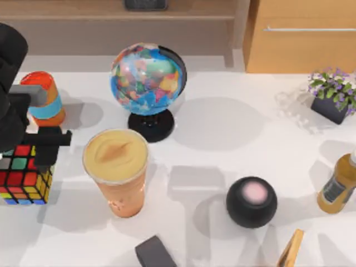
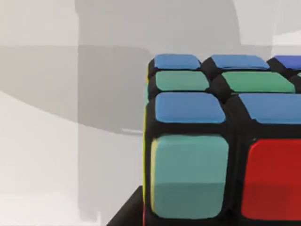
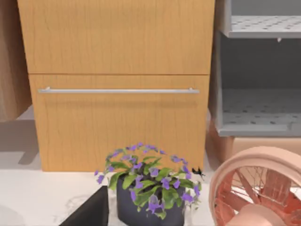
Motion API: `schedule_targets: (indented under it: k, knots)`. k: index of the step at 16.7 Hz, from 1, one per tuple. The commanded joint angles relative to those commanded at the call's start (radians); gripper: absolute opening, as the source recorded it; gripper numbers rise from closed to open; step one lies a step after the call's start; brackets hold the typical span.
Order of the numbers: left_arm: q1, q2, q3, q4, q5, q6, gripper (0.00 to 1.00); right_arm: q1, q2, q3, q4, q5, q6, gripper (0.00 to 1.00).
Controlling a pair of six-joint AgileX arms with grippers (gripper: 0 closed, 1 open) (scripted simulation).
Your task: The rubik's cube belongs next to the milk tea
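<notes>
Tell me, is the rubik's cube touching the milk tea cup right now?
Apart. The top view shows a strip of bare white table between the rubik's cube, at the table's left under the left pincer, and the milk tea.

text: none legible | globe [image 1: 148, 78]: map colours, no readable names | amber bottle [image 1: 337, 187]: dark label, lettering too small to read | rubik's cube [image 1: 23, 173]: plain stickers | milk tea [image 1: 117, 167]: no print

Bright, even light from above. Soft overlapping grey shadows on the white table [image 1: 233, 167]. No glare; edges slightly soft throughout.
</notes>
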Motion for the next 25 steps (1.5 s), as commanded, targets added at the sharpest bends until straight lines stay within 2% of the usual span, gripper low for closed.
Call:
schedule_targets:
  k: [25]
  knots:
    - [0.019,0.004,-0.041,0.057,-0.004,0.002,0.0,0.0,0.0,0.0,0.0,0.0,0.0,1.0]
